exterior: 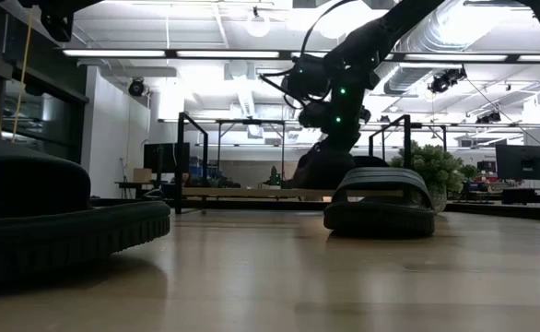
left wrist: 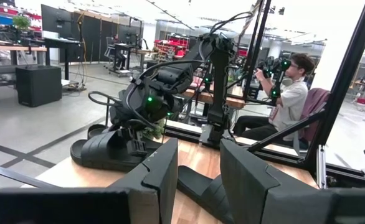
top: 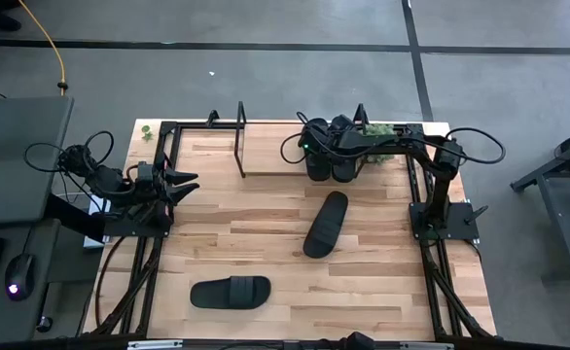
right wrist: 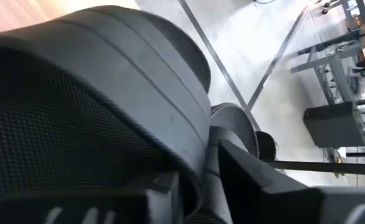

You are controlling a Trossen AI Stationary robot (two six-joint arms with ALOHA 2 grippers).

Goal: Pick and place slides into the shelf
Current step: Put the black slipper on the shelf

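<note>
Two black slides stand side by side at the right end of the shelf, a low wooden board with black tube end frames at the table's far edge. My right gripper reaches over from the right and is shut on the left one of the pair. A third slide lies slantwise on its sole mid-table, and a fourth lies near the near edge. My left gripper hovers open at the table's left side, touching nothing. My right gripper holds the slide by its strap band, at the band's edge, which runs between the two fingers. The fingers come slanting down from above. The slide sits level at the shelf; its underside is hidden, so whether it rests there cannot be told.
A small green plant stands at the far right corner beside the shelf. Black rails frame the tabletop. A seated person shows beyond the right arm's base. Bare wood lies between the two loose slides and the left end of the shelf.
</note>
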